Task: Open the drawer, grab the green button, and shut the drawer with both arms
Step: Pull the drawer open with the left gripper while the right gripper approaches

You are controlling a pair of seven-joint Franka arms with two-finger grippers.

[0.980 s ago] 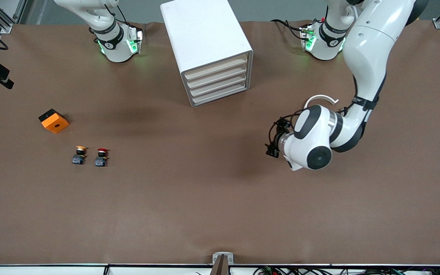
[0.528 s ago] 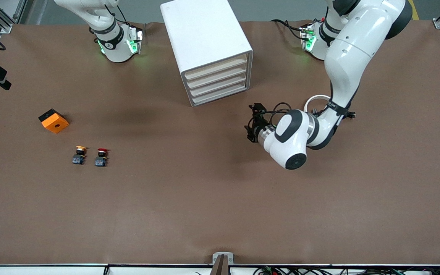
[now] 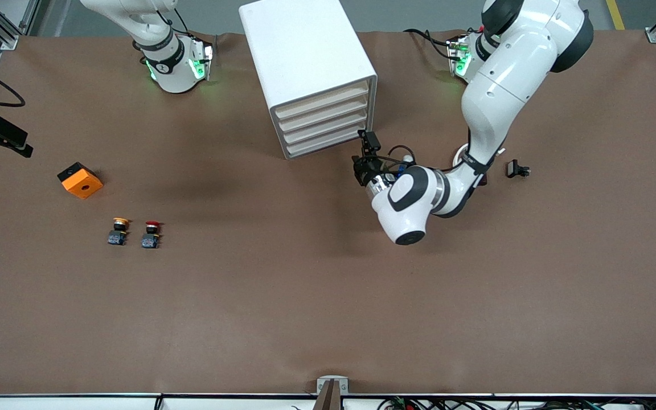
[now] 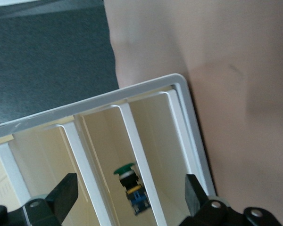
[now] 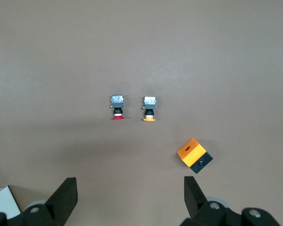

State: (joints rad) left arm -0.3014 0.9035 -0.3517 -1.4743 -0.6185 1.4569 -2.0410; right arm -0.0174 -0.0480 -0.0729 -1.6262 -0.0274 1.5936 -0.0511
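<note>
My left gripper (image 3: 365,152) hangs just in front of the white boxy cabinet (image 3: 305,51), at the corner toward the left arm's end, with its jaws spread wide. In the front view the four cream-beige drawer fronts (image 3: 323,122) sit flush with the cabinet's edge. In my left wrist view, the tiny green-capped push button with a black body and blue base (image 4: 131,187) lies in one shallow cream drawer (image 4: 108,141), the second slot in from the cabinet's outer rim.

The brown worktop (image 3: 328,296) is open in front of the cabinet. A small black part (image 3: 517,169) lies near my left arm.

My right gripper (image 5: 129,200) waits high over the worktop, jaws spread. Well apart from the cabinet lie the red-capped button (image 5: 117,107), the orange-capped button (image 5: 149,108) and an orange-and-black cube (image 5: 194,155).
</note>
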